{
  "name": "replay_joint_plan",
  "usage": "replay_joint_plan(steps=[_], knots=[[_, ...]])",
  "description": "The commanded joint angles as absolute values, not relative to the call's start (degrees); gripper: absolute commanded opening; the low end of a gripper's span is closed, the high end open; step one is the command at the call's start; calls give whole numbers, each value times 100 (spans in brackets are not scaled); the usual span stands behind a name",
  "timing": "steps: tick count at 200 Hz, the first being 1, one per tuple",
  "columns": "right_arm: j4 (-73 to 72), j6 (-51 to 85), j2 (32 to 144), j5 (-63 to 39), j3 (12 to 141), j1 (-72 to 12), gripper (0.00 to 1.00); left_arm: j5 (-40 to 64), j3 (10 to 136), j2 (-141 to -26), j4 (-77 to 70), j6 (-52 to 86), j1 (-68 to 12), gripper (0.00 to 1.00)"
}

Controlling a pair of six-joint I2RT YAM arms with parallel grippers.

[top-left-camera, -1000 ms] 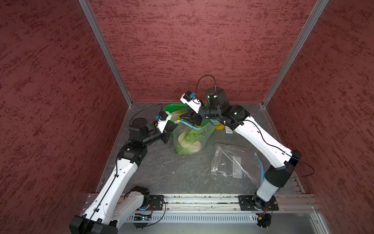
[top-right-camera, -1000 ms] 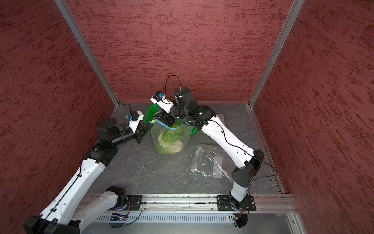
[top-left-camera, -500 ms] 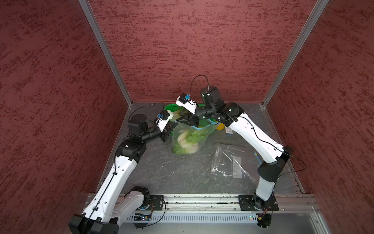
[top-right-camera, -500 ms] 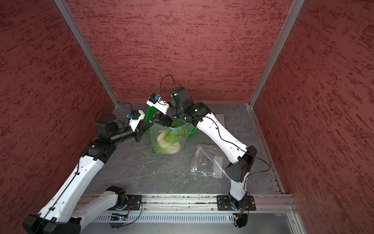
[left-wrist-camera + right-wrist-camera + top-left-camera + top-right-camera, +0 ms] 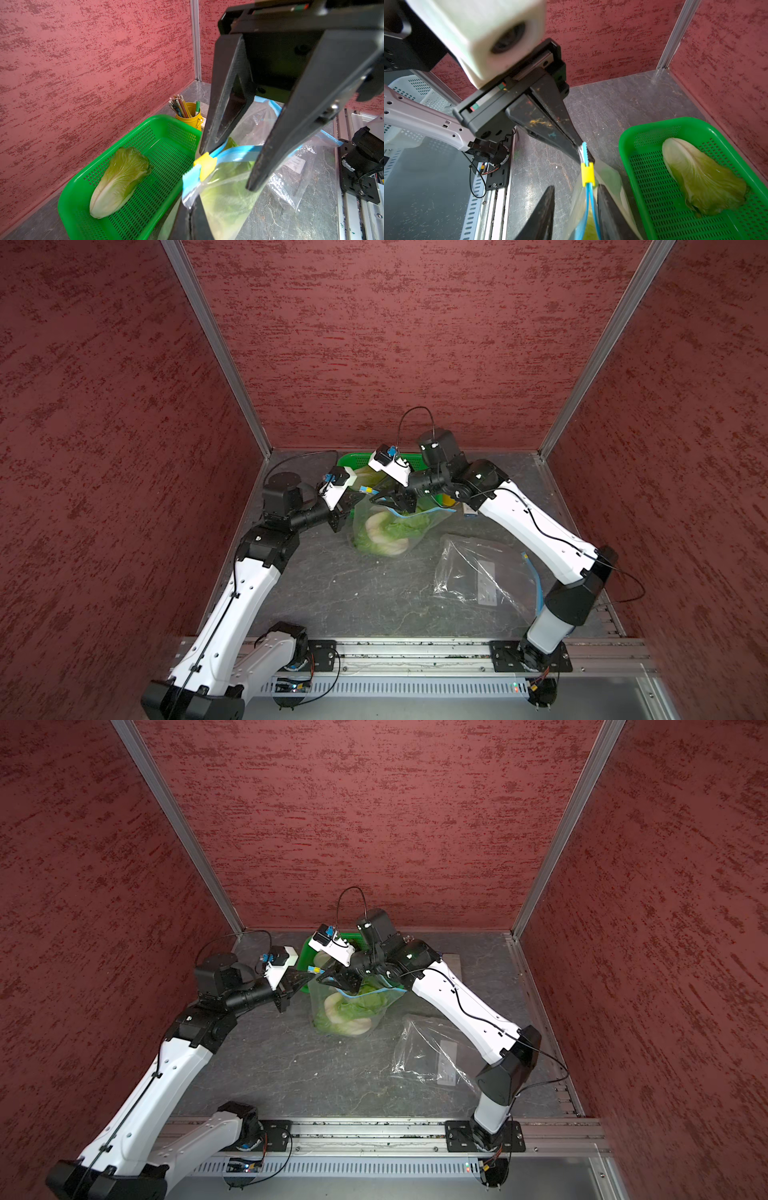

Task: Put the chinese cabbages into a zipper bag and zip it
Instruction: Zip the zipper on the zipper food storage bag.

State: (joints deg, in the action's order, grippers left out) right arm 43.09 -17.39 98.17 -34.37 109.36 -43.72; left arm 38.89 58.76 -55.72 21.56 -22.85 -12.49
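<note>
Pinched tight between pressed-together fingers of left gripper (image 5: 582,151): end of clear plastic zipper bag (image 5: 224,197), blue zip strip, just past small yellow slider (image 5: 587,174). Straddling strip beside slider, fingers partly apart, nothing held: right gripper (image 5: 227,169). Inside bag, bottom resting on grey stone-look table (image 5: 332,593): white-stalked, green-leaved chinese cabbages (image 5: 386,531), count unclear. In green perforated plastic basket (image 5: 143,137), just beside bag: one more cabbage head (image 5: 120,180). Near right arm: second clear bag (image 5: 486,572), crumpled. Right of basket: yellow pencil cup (image 5: 190,119).

Bright even light; soft shadows; wrist-view foregrounds blurred; edges distorted.
</note>
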Motion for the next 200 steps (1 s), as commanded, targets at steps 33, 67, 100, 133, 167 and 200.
replay_joint_plan(steps=[33, 67, 100, 133, 167, 200], knots=[[3996, -1723, 9900, -3371, 11197, -4403, 34, 4048, 6108, -5568, 2007, -2320, -1240, 0], [3924, -1680, 10002, -3366, 11285, -4402, 32, 4058, 6141, -5576, 2004, -2302, -1246, 0], [3849, -1687, 10078, -3357, 11353, -4401, 30, 4071, 6144, -5573, 1968, -2293, -1257, 0], [3802, -1708, 10167, -3396, 11374, -4404, 26, 4058, 6157, -5582, 1986, -2291, -1257, 0], [3781, -1709, 10142, -3420, 11337, -4399, 20, 4035, 6152, -5564, 1995, -2291, -1257, 0], [3658, -1683, 10009, -3382, 11251, -4399, 15, 4040, 6086, -5533, 1961, -2189, -1248, 0]])
